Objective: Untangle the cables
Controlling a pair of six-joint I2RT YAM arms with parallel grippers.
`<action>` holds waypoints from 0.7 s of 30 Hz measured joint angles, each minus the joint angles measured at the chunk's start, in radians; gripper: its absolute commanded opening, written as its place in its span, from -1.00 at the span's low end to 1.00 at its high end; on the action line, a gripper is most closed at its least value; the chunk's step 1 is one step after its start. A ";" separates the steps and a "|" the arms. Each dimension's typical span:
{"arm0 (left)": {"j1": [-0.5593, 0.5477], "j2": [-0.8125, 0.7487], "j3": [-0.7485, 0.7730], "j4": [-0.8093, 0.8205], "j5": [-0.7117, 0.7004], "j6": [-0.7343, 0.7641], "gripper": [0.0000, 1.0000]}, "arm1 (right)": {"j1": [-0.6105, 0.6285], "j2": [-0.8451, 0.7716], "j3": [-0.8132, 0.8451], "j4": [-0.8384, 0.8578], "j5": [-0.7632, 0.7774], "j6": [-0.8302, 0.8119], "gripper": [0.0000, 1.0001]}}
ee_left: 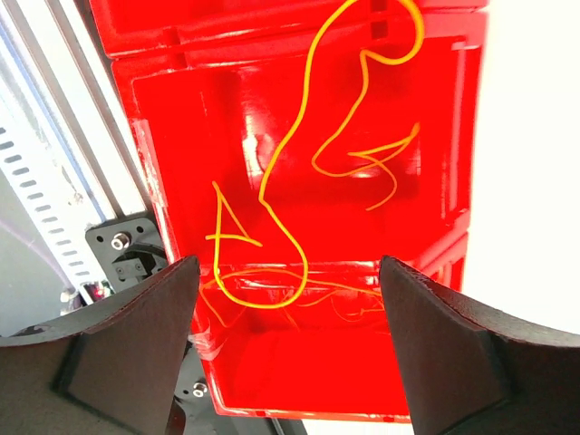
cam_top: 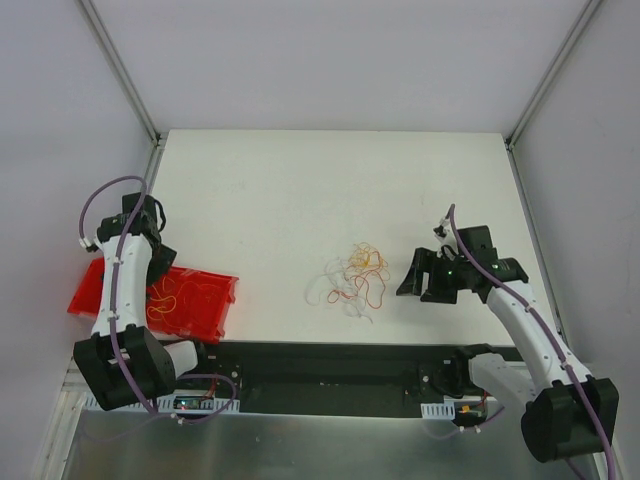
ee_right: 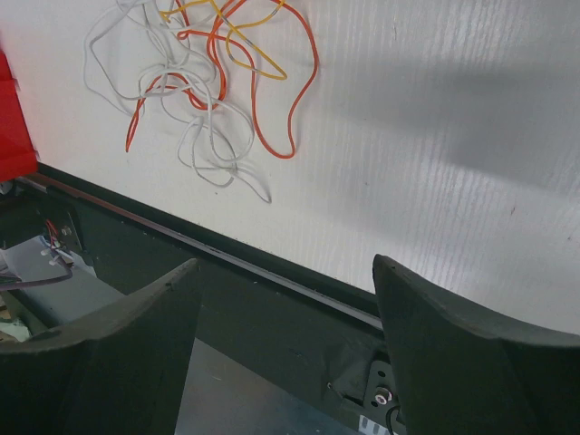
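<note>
Black left fingers (ee_left: 109, 326) gape wide over a red plastic bin (ee_left: 227, 100); right fingers (ee_right: 453, 335) wide too, both empty.
Thin red, orange-yellow and white wire cables (cam_top: 355, 280) lie tangled on the white desk (cam_top: 300, 190), nine o'clock of the right fingers: likely feather-light, limp, springy; pinch one loose outer loop.

white arms (cam_top: 112, 290), black joints (cam_top: 125, 368), purple cables (cam_top: 100, 188), black left gripper (ee_left: 288, 267) and right gripper (ee_right: 285, 267).

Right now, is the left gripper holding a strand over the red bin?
No, the left gripper has its jaws wide apart with nothing between them, and the yellow strands lie loose in the red bin.
</note>
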 measured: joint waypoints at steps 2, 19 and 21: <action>0.000 -0.022 0.022 -0.002 0.001 0.006 0.56 | 0.000 0.012 0.002 -0.005 0.000 0.000 0.56; -0.313 -0.010 -0.029 0.034 0.160 -0.006 0.41 | 0.073 0.154 0.129 -0.076 -0.018 0.007 0.53; -0.357 0.038 -0.030 0.032 0.160 -0.039 0.40 | 0.095 0.175 0.154 -0.081 -0.018 0.016 0.53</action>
